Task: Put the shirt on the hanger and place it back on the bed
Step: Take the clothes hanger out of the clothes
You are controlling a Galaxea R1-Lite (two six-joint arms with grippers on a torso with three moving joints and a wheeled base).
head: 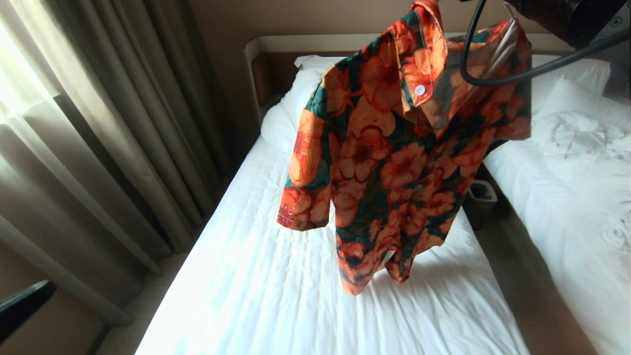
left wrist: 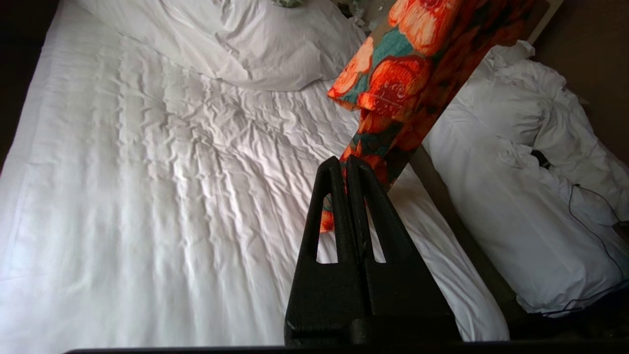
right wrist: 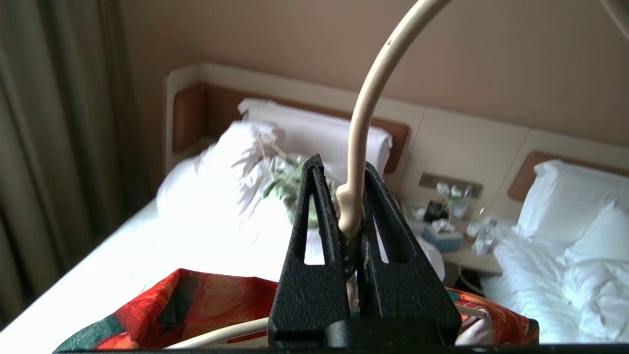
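Room: hotel-type bedroom, grey-brown curtains (head: 98,123) along the robot's left, beige wall behind the headboard (right wrist: 314,123).
Bed: the bed (head: 276,296) lies straight ahead, white sheet wrinkled and bare over most of its length; white pillows (head: 291,113) piled at the head end.
Second bed: second bed (head: 567,197) to the right, rumpled duvet, narrow floor gap between the two with a small bin (head: 480,195) in it.
Shirt: the shirt (head: 394,158) hangs in the air above the bed, clear of the sheet, collar uppermost, lower hem free.
Hanger: the hanger (right wrist: 363,132) is inside the shirt; cream hook rises out of the collar, one wire arm shows below the fabric.
Right gripper: right gripper (right wrist: 350,221) clenched on the base of the hanger hook, carrying the load.
Left gripper: left gripper (left wrist: 346,172) fingers pressed together well to the left of the shirt; no fabric is pinched.
Nightstand: nightstand (right wrist: 457,246) between the headboards, small items on it, too blurred to name.
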